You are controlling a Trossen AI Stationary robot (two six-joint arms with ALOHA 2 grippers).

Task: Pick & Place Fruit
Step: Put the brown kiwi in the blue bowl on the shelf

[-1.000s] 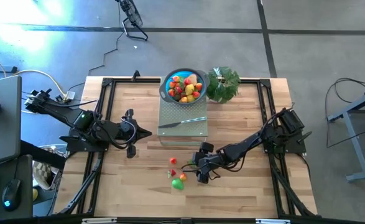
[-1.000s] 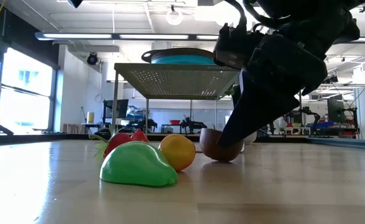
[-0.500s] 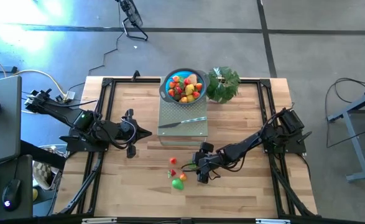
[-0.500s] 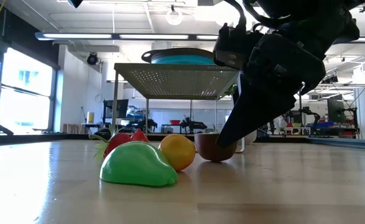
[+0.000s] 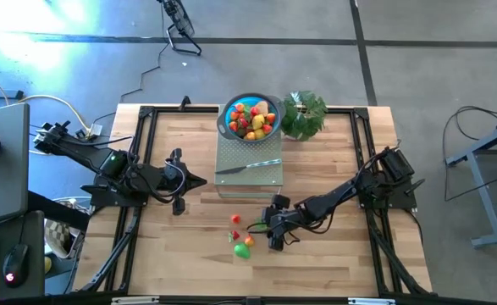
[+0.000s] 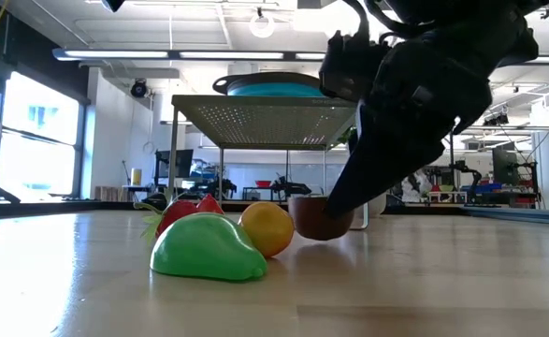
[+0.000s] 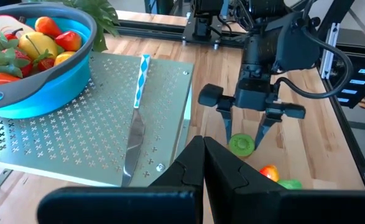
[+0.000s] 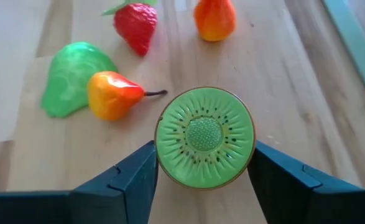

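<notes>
Right gripper's fingers (image 8: 132, 180) closed onto the kiwi half (image 8: 204, 137).

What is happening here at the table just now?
The right gripper is down at the table, its jaws on either side of a kiwi half, apparently gripping it. A green fruit, a pear and a strawberry lie nearby. The blue bowl already holds fruit. The left gripper waits, shut.

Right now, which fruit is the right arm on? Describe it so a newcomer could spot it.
Start at the raised perforated metal platform mid-table, then look to the loose fruit in front of it. Between the right gripper's fingers sits a round halved kiwi, the only flat green seeded face there.
</notes>
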